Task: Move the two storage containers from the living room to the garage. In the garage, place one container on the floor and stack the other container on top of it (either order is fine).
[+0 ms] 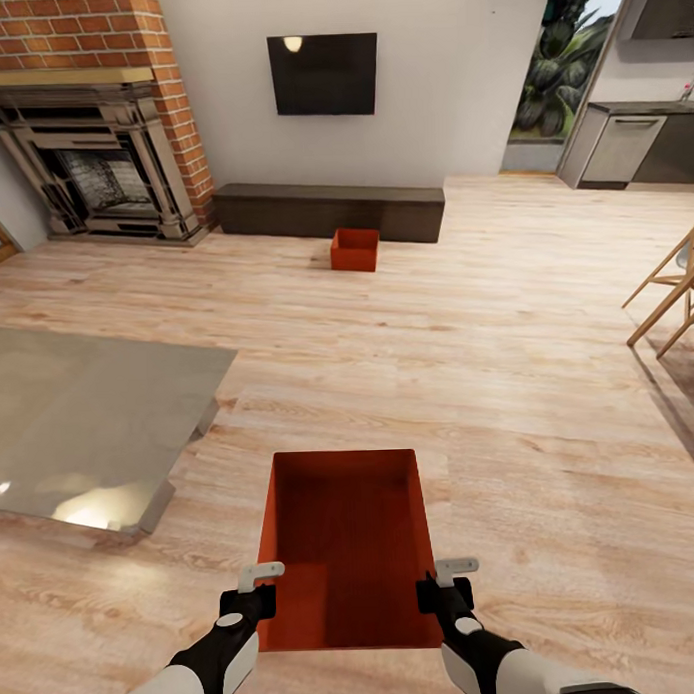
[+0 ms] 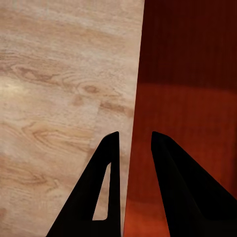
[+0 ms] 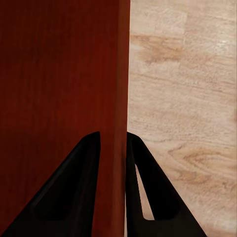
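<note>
The near storage container [image 1: 349, 547], an open orange-red bin, is raised just in front of the robot above the light wood-plank floor [image 1: 549, 400] of the living room, held at its two long side walls. The left hand [image 1: 257, 588] straddles the left wall near the close corner; in the left wrist view the left hand [image 2: 134, 143] has one finger outside over the planks and one inside over the red bottom, with a gap showing between the wall and the fingers, so whether it grips cannot be told. The right hand [image 1: 447, 582] sits on the right wall; in the right wrist view the right hand [image 3: 112, 140] has one finger outside over the planks and one inside over the red bottom, with a gap showing between the wall [image 3: 118, 98] and the inner finger, so whether it grips cannot be told.

The head view takes in the wider room: a grey glossy low table [image 1: 79, 416] to the left of the container, a red-brick fireplace [image 1: 90, 146] at far left, and a long dark bench [image 1: 327, 210] under a black wall TV [image 1: 322, 75]. The second storage container [image 1: 355, 250] sits on the floor just before that bench, well apart from the first. Wooden chair legs [image 1: 675, 295] stand at the right edge.
</note>
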You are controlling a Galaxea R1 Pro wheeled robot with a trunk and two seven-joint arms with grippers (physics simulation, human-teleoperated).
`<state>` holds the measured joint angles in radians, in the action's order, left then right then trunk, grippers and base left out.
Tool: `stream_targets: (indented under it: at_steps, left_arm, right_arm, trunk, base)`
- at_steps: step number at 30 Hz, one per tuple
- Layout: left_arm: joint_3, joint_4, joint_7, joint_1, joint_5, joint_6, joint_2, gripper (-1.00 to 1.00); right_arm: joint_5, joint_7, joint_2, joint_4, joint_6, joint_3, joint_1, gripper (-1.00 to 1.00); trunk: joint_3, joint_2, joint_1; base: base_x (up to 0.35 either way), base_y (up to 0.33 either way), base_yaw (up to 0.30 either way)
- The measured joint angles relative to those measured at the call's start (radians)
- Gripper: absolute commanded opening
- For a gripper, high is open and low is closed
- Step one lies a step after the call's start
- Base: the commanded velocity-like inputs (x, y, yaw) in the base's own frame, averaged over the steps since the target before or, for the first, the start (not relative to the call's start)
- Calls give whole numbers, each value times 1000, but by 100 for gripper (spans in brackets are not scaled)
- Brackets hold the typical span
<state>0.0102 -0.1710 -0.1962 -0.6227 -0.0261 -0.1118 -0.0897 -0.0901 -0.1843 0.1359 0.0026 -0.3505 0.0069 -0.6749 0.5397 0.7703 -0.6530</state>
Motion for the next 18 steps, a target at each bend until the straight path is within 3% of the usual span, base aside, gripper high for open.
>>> stream_targets:
  at_steps: [18]
  left_arm:
    - [1,0,0,0,-1,0,0,-100]
  right_arm:
    - [1,0,0,0,0,1,0,-100]
  trunk:
    - [-29,0,0]
  base:
    - [0,0,0]
